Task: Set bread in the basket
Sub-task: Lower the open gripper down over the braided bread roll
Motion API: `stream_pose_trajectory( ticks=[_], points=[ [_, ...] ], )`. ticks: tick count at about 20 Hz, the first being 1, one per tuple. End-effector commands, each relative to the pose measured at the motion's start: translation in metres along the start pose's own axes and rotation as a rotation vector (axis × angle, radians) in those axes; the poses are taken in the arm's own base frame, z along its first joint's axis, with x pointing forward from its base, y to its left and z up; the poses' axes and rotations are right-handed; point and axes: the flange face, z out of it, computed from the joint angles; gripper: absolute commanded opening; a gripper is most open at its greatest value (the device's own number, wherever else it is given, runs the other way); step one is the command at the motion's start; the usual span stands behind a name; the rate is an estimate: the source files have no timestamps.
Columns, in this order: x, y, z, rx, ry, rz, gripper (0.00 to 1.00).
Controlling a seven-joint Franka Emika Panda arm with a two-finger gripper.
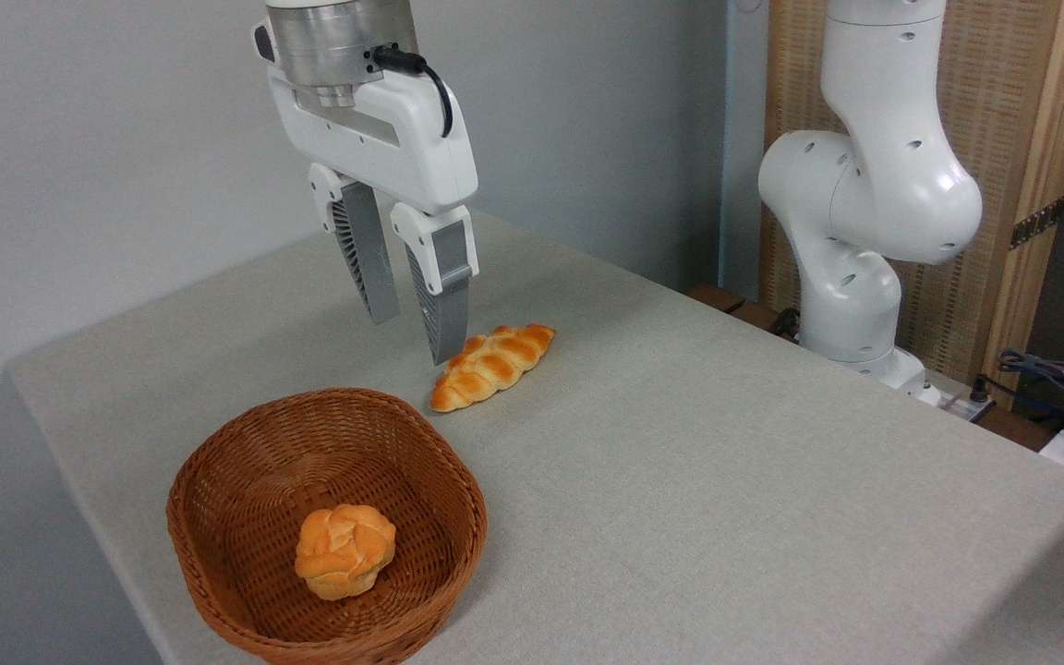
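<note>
On the table [726, 480], the arm [874, 194] rises at the right and bends over, its gripper [417, 332] pointing down, fingers apart and empty, just above the bread's near end. The basket [218, 517] holds a bun [344, 550]. The bread [493, 364] lies on the cloth beside the basket.

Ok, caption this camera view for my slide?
Open end effector above braided loaf; knotted bun already in the basket.

**Two breads, one basket**

One long braided bread [493, 367] lies just right of and below the jaws. One round knotted bun [344, 551] sits in the single wicker basket [218, 480], lower and nearer the camera than the jaws. One gripper [417, 332].
</note>
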Motion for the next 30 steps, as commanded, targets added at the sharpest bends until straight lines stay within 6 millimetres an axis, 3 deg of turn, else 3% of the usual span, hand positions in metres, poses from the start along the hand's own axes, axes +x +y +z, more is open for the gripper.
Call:
stream_pose_trajectory(
  ticks=[1, 11, 14, 23, 30],
  points=[
    [-0.002, -0.003, -0.003, 0.007, 0.009, -0.009, 1.0],
    [-0.002, -0.002, -0.003, 0.004, 0.008, -0.011, 1.0],
    [-0.006, 0.007, 0.002, -0.029, 0.018, -0.039, 1.0],
    [-0.007, 0.068, 0.046, -0.058, 0.052, -0.119, 1.0],
    [0.017, 0.138, 0.122, -0.05, 0.048, -0.105, 1.0]
  ],
)
